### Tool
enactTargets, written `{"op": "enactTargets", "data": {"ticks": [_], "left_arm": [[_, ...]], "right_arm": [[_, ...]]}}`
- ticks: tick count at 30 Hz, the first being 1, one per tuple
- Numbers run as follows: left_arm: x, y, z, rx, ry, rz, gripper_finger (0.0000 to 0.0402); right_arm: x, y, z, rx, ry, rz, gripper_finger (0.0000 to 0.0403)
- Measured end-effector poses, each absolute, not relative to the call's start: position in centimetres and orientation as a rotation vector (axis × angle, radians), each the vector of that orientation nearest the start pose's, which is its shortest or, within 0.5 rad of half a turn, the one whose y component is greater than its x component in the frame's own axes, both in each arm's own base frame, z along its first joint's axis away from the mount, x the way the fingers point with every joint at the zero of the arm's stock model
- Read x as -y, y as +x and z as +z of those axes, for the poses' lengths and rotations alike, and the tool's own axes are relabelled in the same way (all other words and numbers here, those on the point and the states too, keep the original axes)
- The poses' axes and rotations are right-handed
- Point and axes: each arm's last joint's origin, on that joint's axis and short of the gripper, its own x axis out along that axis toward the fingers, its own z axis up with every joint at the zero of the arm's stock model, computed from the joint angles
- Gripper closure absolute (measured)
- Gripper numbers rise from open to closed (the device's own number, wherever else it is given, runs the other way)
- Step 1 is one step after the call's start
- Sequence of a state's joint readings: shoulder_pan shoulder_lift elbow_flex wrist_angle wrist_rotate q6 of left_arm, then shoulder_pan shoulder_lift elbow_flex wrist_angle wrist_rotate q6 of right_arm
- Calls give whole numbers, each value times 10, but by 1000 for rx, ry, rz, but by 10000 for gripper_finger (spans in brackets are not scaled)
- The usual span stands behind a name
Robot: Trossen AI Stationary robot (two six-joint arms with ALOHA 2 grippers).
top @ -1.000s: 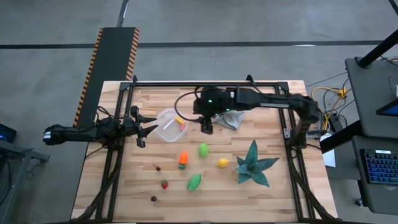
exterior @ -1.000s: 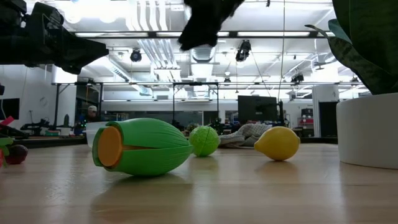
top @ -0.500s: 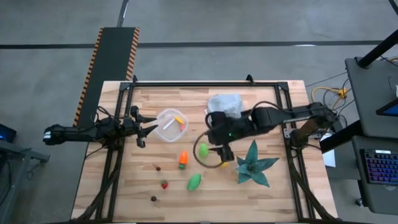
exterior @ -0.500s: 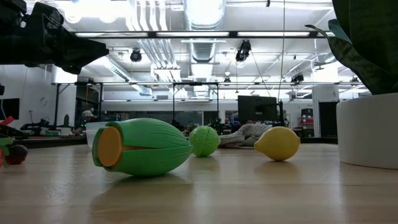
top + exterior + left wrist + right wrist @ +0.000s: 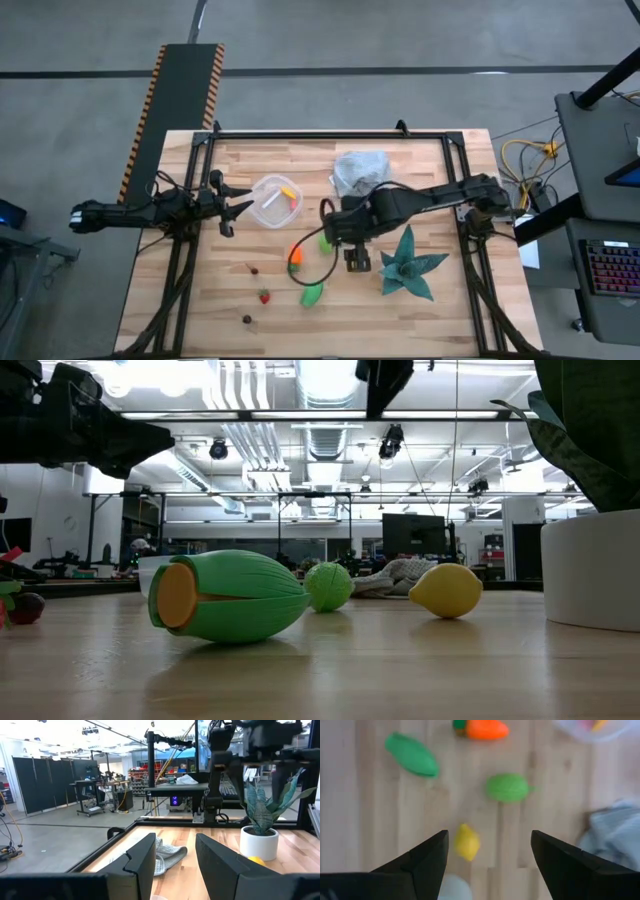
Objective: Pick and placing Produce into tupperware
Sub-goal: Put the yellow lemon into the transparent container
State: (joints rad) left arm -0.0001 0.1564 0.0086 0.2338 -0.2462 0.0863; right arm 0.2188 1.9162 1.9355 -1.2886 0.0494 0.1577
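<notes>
We hover our spread right gripper [image 5: 487,862] above the lemon [image 5: 467,842], potted plant [image 5: 408,263] close beside, left gripper [image 5: 236,208] spread beside the tupperware [image 5: 275,201].

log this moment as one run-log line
right tool: open, above yellow lemon | left tool: open, waiting at left table edge | tupperware: holds a yellow piece | carrot, round green fruit: on table

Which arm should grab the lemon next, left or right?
Right. The right gripper hangs open directly over the lemon, which shows between its fingers. The left gripper waits open at the table's left edge, beside the tupperware and farther from the lemon.
</notes>
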Motion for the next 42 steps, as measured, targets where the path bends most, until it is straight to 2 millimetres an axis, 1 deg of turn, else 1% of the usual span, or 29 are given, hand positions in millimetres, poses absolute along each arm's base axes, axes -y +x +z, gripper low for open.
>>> {"op": "enactTargets", "data": {"ticks": [2,6,12,15,20,25,34,42], "left_arm": [[-7,106,176,74,75,250,275],[-7,106,176,73,75,250,275],[-7,106,176,74,75,251,275],[-7,106,176,74,75,251,275],[-7,106,176,73,75,251,275],[-7,106,176,72,75,251,275],[-7,106,176,72,75,251,275],[-7,106,176,72,75,251,275]], "right_arm": [[-85,380,315,-1311,-35,58,127],[-92,390,285,-1444,-59,67,128],[-94,395,247,-1654,-93,43,124],[-96,399,233,-1685,-97,36,125],[-101,401,220,-1701,-113,46,128],[-106,404,208,-1662,-111,55,124],[-107,396,187,-1708,-108,34,127],[-108,394,170,-1699,-81,52,123]]}}
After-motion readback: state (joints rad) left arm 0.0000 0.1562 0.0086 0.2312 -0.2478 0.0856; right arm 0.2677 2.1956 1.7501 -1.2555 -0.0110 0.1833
